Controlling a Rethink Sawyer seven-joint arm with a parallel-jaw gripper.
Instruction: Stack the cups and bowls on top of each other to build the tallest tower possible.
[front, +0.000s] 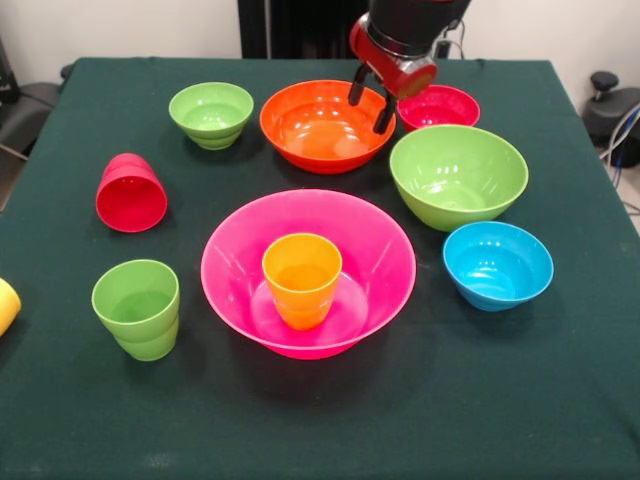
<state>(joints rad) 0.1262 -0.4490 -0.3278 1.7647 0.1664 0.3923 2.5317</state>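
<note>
**Bowls and cups spread out, one cup in the pink bowl**

Tablecloth (320, 430), dark green, covers the whole table. Taking the pink bowl (308, 272) as the clock's centre, nearest the camera, an orange cup (301, 279) stands upright inside it, mouth up, resting on the bowl's floor. At about 8 o'clock a green cup (136, 308) stands upright on the cloth, well apart from the bowl. Further out at 9 o'clock a yellow cup (6, 305) shows only partly at the picture's edge. At 3 o'clock sits the small blue bowl (497, 265), mouth up. At 10 o'clock a red cup (131, 193) lies tipped on its side. At 1 to 2 o'clock the large green bowl (458, 176) sits upright, just beside the blue one. At 12 o'clock stands the large orange bowl (326, 125); at 11 o'clock the small green bowl (211, 114); at 1 o'clock, farthest, the small red bowl (438, 107). The gripper (371, 101) hangs over the orange bowl's right rim, its fingers spread and holding nothing.
</note>
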